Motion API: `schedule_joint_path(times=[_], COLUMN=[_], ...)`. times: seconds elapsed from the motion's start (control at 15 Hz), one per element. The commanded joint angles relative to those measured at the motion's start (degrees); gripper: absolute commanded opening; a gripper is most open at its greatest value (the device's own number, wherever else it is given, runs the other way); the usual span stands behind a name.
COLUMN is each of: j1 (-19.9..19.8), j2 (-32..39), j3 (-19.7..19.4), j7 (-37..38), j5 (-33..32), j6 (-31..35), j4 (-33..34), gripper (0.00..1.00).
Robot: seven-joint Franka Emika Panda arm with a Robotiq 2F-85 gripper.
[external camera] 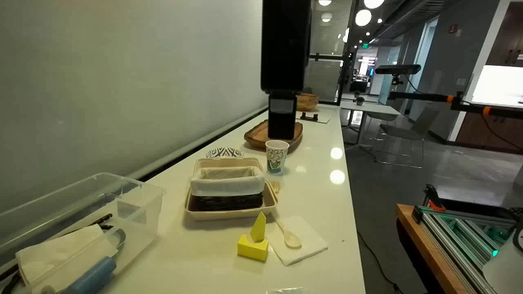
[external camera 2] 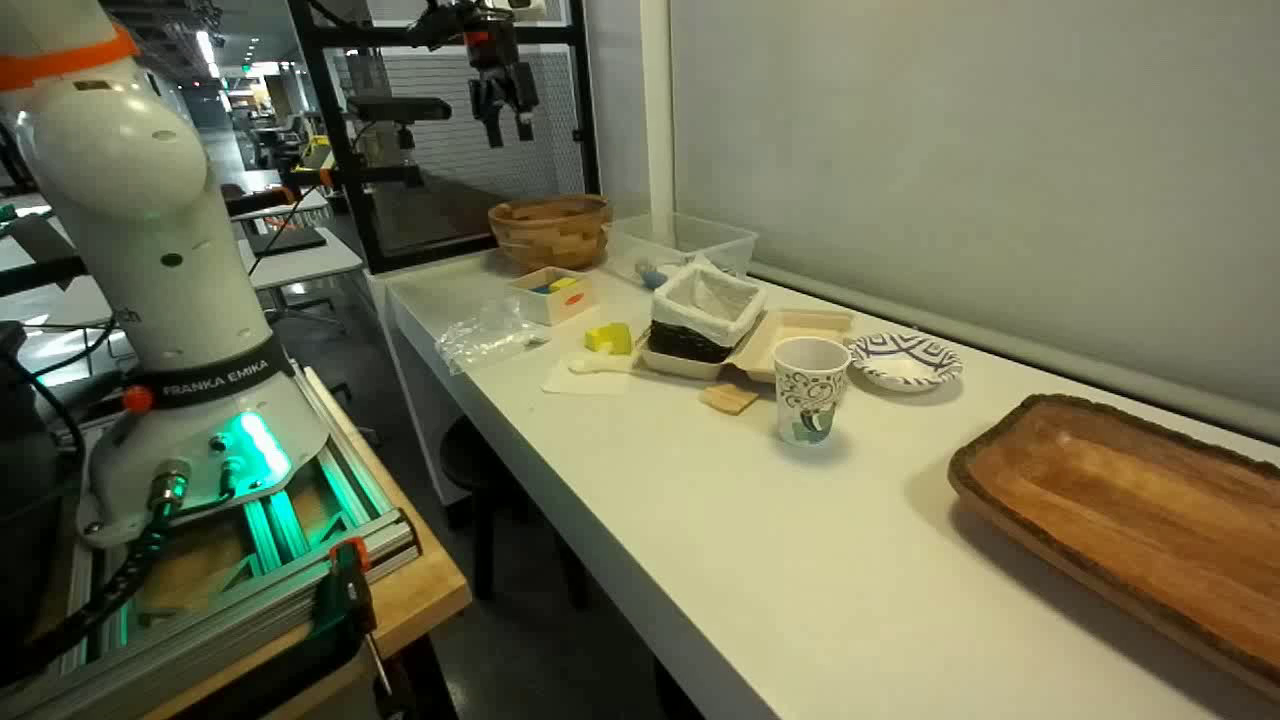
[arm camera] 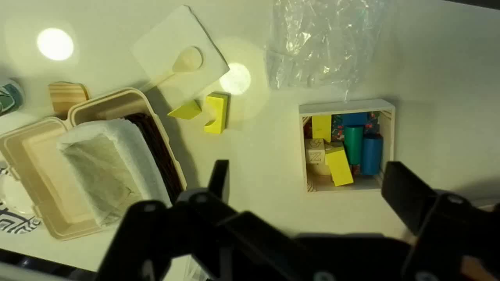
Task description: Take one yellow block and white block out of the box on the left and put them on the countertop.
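A small wooden box (arm camera: 347, 107) in the wrist view holds yellow blocks (arm camera: 339, 166), a pale lettered block (arm camera: 315, 152), and green and blue cylinders. It also shows in an exterior view (external camera 2: 570, 305). The large clear bin (external camera: 141, 214) shows in both exterior views and holds napkins and a blue item; I see no blocks there. A notched yellow block (arm camera: 219, 113) and a yellow wedge (arm camera: 186, 110) sit on the white countertop (arm camera: 259, 156). My gripper (arm camera: 308, 175) is open and empty, high above the counter, its fingers (external camera 2: 510, 125) pointing down.
Crinkled clear plastic (arm camera: 324, 43) lies beside the wooden box. A takeout container (external camera: 229, 215) with a lined basket (external camera: 229, 188), a napkin with a spoon (external camera: 292, 241), a paper cup (external camera: 277, 157), a patterned bowl (external camera 2: 905, 362), a wooden tray (external camera 2: 1130, 480) and a wooden bowl (external camera 2: 550, 235) stand along the counter.
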Motion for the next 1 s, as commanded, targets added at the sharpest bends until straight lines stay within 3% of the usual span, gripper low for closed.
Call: schedule_joint_path(times=[0.0,0.4,0.73,0.93], j1=[1.5,1.5,2.8,4.4], j2=[0.1,0.1,5.2,9.5], j3=[-1.4,-1.4,-2.7,-4.6], j7=[0.3,0.3,-6.1,-16.1], j5=[-0.4,-0.4,1.1,8.6], j6=[-0.2,-0.2,14.5,24.6], j4=[0.1,0.1,-1.3,-2.3], gripper=[1.00,1.00,1.00,1.00])
